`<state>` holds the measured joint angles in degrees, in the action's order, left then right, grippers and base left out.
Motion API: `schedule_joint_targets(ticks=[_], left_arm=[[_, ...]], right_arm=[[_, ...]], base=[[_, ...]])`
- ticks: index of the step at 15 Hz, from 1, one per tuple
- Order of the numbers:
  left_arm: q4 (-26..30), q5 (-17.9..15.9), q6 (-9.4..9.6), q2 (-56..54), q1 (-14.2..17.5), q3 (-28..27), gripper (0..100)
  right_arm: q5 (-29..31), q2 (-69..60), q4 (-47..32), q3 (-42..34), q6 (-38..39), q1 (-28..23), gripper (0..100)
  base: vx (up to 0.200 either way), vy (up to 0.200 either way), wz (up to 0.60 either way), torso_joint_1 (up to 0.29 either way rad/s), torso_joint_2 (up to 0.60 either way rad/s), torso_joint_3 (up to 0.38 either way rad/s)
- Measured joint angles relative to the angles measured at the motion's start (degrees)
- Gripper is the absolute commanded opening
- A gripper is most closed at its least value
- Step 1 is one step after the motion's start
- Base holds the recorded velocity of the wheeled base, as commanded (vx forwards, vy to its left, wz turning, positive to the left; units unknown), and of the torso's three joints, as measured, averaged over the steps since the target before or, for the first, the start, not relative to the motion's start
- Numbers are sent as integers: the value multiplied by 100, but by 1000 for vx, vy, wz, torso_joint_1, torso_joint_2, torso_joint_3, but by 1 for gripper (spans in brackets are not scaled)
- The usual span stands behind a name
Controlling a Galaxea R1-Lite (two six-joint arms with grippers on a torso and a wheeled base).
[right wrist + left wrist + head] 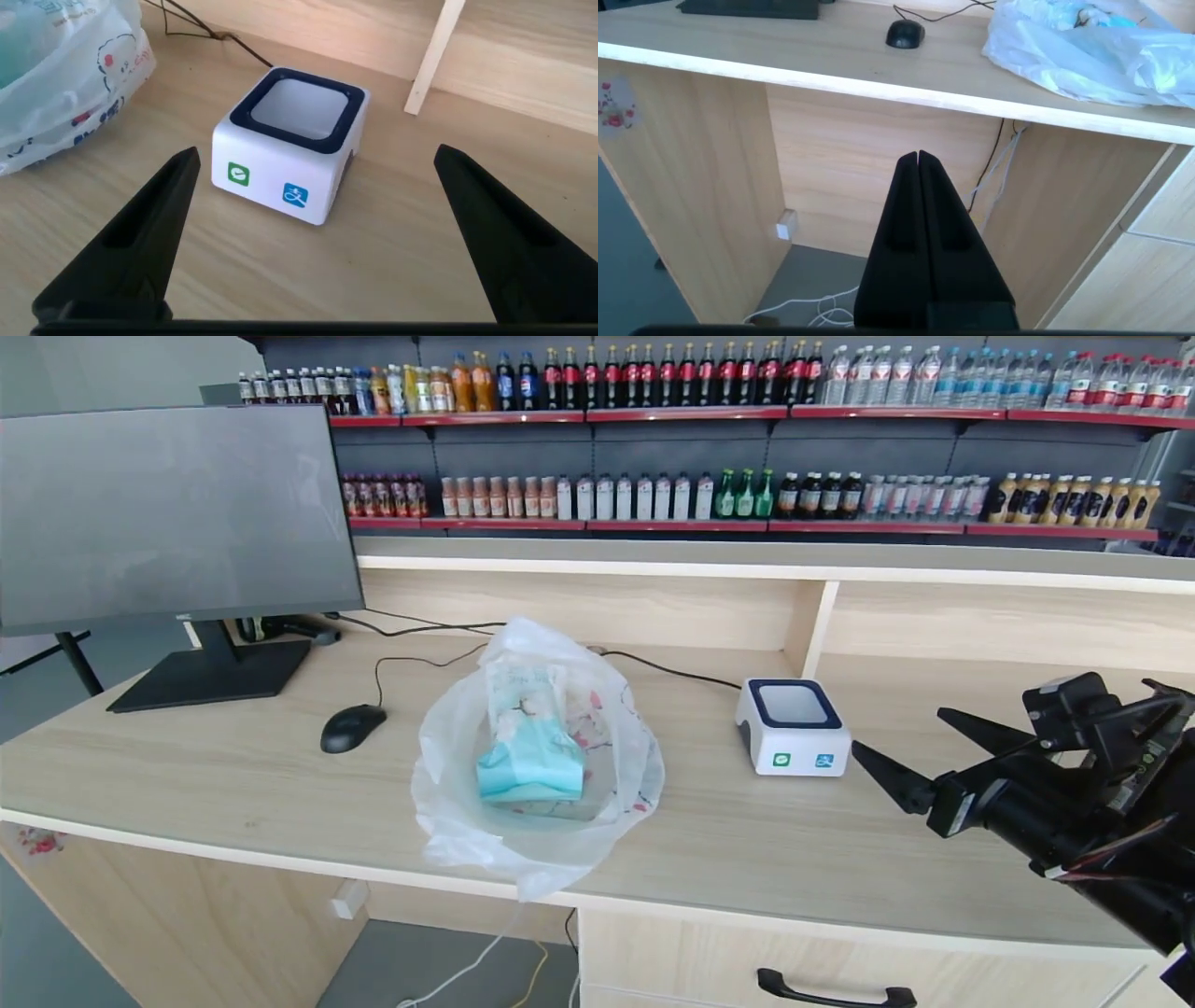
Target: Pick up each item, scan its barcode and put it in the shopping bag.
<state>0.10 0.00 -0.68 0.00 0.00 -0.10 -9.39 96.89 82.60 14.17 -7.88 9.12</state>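
Note:
A translucent white shopping bag [537, 775] lies open on the wooden counter, with a teal and white pack [530, 747] inside it. To its right stands the small white barcode scanner [792, 725] with a dark-rimmed window on top. My right gripper [920, 751] hovers open just right of the scanner, nothing between its fingers; the right wrist view shows the scanner [291, 142] ahead between the spread fingers [131, 243]. My left gripper [919, 161] is shut and empty, held level in front of the counter's front edge, with the bag [1092, 47] up on the counter beyond it.
A monitor [168, 523] on its stand fills the counter's back left, a black mouse [351, 726] lies left of the bag, and cables run along the back. A raised wooden ledge with a divider [810, 625] stands behind the scanner. Drink shelves line the far wall.

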Motion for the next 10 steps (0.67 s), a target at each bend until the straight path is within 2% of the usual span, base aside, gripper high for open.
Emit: schedule_joint_targets(ticks=[3, 7, 9, 10], left_arm=[[1, 5, -5, 0, -7, 0, 0], [1, 7, -7, 2, -7, 0, 0], [-5, 0, -10, 0, 0, 0, 0], [-7, 0, -7, 2, 2, 0, 0]], right_arm=[[0, -1, 2, -2, -2, 11, 100], [0, 5, -5, -2, 0, 2, 100], [6, 0, 13, -56, 2, -11, 100], [-2, 0, 9, -150, 27, -13, 100]], base=[[0, 0, 0, 0, 0, 0], [-200, 0, 0, 10, 6, -1], [0, 0, 0, 0, 0, 0], [0, 0, -600, -12, -7, 17]])
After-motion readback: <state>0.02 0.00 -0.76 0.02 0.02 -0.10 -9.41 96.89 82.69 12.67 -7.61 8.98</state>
